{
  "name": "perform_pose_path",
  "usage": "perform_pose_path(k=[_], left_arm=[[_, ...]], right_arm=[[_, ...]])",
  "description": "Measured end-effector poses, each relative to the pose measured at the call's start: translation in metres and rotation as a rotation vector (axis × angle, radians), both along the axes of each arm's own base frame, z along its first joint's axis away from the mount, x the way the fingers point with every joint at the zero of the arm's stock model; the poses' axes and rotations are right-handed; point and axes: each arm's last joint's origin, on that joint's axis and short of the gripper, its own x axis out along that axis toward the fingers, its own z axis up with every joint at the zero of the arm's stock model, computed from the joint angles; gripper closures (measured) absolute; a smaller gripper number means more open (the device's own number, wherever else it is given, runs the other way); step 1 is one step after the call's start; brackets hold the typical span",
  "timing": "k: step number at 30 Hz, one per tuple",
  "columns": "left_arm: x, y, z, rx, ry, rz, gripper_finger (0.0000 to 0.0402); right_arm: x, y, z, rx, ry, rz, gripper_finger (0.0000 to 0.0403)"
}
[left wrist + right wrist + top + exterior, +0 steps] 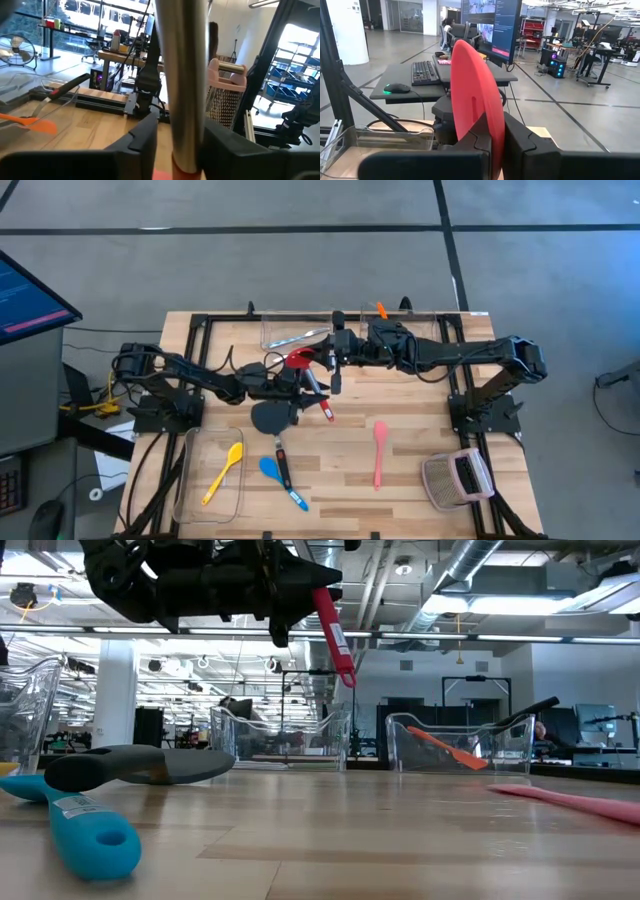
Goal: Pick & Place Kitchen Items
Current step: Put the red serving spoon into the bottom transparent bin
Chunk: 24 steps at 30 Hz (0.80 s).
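The red slotted spoon is held in the air over the table's middle, its round head (297,360) up and its red handle (322,405) slanting down toward the near edge; the handle also shows in the low view (335,635). My left gripper (300,384) comes from the left and is closing on the spoon's silvery shaft. My right gripper (318,358) comes from the right and is shut on the spoon's head. The other utensils lie on the table or in bins. My left gripper (180,147) has the spoon's silvery shaft (184,115) between its two fingers, just above the red handle part. The fingers lie across the shaft. The spoon is clear of the table. My right gripper (496,145) pinches the edge of the red head (487,120) between its two fingers, one finger on each face. The fingers come about level from the table's right side. The head stands on edge above the fingers.
A black turner (270,417), a blue spatula (270,468) and a pink spatula (380,450) lie on the table. A yellow spoon (225,470) lies in the near-left clear bin. Far bins hold silvery cutlery (295,337) and an orange spatula (382,310). The grey mesh object (458,477) sits near right.
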Motion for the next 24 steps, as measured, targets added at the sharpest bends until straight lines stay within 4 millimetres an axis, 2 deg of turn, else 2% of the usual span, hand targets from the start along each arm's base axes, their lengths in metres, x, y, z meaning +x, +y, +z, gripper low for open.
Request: perform_pose_path(k=[9, 22, 24], left_arm=[[-0.0001, -0.0001, -0.0001, -0.006, 0.001, -0.004, 0.0373], [-0.0002, -0.0004, -0.0003, -0.002, 0.002, -0.022, 0.0380], [-0.0002, -0.0005, -0.0003, -0.002, 0.002, -0.023, 0.0380]], right_arm=[[0.0000, 0.0001, -0.0002, -0.003, 0.002, 0.000, 0.0392], [0.0000, 0.0003, -0.0002, 0.001, 0.002, 0.001, 0.0391], [0.0000, 0.0003, -0.0001, 0.011, 0.001, 0.001, 0.0377]])
